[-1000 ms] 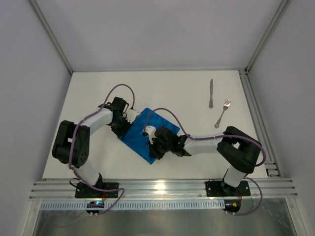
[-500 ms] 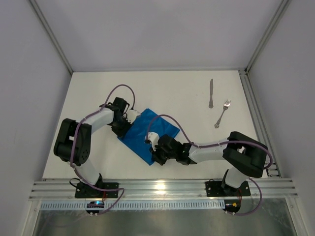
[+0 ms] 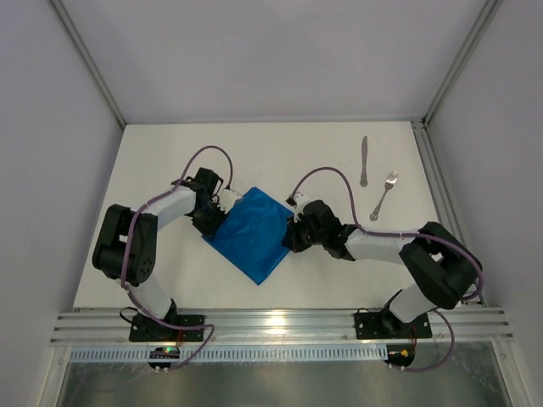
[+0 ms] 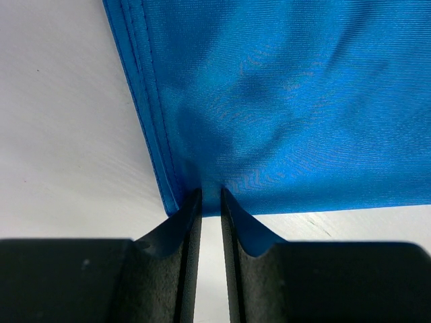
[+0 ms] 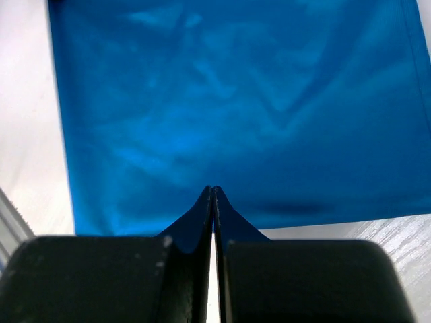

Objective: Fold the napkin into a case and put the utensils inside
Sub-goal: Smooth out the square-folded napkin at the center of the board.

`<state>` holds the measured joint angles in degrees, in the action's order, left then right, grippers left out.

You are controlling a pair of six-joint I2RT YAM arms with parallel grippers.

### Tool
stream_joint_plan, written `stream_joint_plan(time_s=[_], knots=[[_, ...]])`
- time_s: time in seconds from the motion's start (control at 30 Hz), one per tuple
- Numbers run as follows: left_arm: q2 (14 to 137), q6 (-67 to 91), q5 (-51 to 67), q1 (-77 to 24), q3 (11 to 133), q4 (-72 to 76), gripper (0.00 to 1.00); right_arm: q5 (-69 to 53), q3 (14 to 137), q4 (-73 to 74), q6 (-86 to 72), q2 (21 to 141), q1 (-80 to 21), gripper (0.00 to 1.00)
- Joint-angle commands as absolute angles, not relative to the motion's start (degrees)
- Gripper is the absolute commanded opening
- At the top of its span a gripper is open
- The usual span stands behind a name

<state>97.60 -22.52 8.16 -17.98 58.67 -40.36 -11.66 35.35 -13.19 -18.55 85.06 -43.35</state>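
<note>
Two pincers work the napkin now. We see the left pincer almost closed, pinching the cloth's edge right at its tips. Our right pincer is closed tight on nothing, tips touching the napkin's near edge. The knife and fork lie well apart from it.

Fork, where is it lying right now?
In the top view the fork lies at the far right, just right of the knife, well apart from the napkin.

bright blue napkin, plain and faintly shiny; silver knife and fork; white table; purple cables
</note>
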Motion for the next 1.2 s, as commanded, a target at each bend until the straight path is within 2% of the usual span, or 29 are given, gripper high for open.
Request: stream_joint_plan(time_s=[0.0, 0.23, 0.43, 0.73, 1.17], knots=[[98.3, -23.5, 8.3, -17.7, 57.5, -37.4, 0.20, -12.9, 37.3, -13.7, -22.8, 89.9, -40.3, 0.04], [98.3, -23.5, 7.6, -17.7, 57.1, -37.2, 0.20, -11.9, 33.3, -16.5, -28.6, 91.5, -32.7, 0.04], [98.9, -24.2, 7.6, -17.7, 57.0, -36.5, 0.19, -16.5, 29.3, -19.6, -32.9, 89.4, -28.1, 0.04], [98.0, -24.8, 8.5, -17.7, 57.7, -37.5, 0.20, -15.7, 34.0, -13.3, -31.3, 80.2, -25.9, 0.04], [95.9, -25.0, 8.6, -17.6, 57.7, -38.8, 0.22, -12.2, 39.8, -11.8, -29.4, 93.2, -23.8, 0.04]])
